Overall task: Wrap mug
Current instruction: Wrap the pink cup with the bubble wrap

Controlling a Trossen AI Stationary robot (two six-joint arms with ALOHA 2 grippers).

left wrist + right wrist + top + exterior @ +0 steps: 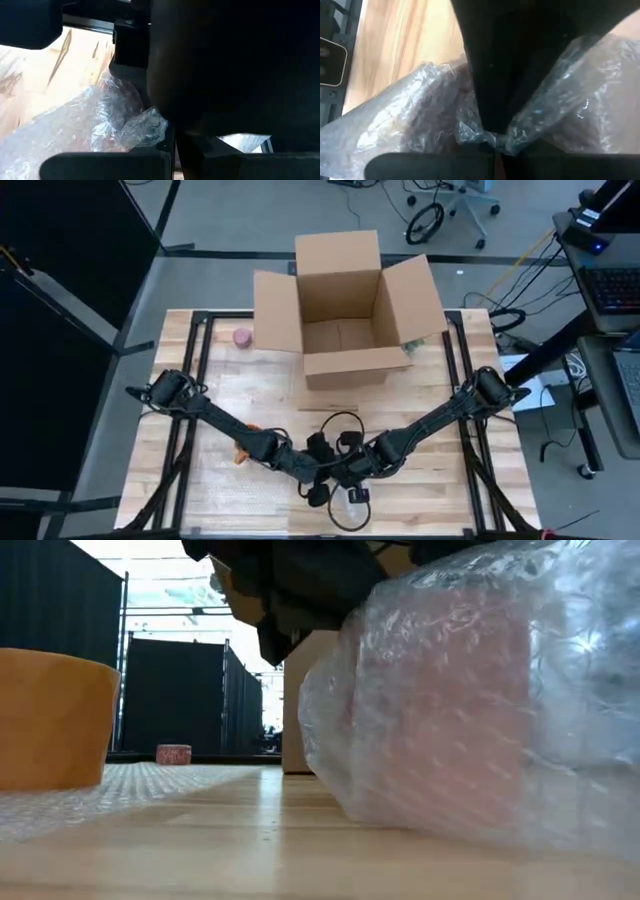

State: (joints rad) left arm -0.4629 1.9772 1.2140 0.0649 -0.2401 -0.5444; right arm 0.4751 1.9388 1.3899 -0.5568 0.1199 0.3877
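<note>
The mug (pixel 470 700), a reddish body wholly enclosed in clear bubble wrap (pixel 420 600), lay on the wooden table (pixel 440 470) at the near edge, directly beneath both grippers where the two arms met. The left gripper (pixel 322 470) was pressed against the bundle; its wrist view showed crumpled film bunched just ahead of its fingers (pixel 107 167), but whether those fingers were clenched or released could not be told. The right gripper (pixel 352 472) stood just beside the left one, touching the same bundle; in its wrist view a twisted fold of the wrap sat at its fingers (pixel 435 167), and their state likewise could not be told. To the left arm's outer side, an orange cup (pixel 50 720) stood upright on a flat sheet of bubble wrap (pixel 100 790). Well beyond the grippers, at the far side of the table, an open cardboard box (pixel 345 310) stood with its flaps spread, and a small pink roll (pixel 242 337) lay just beside it.
</note>
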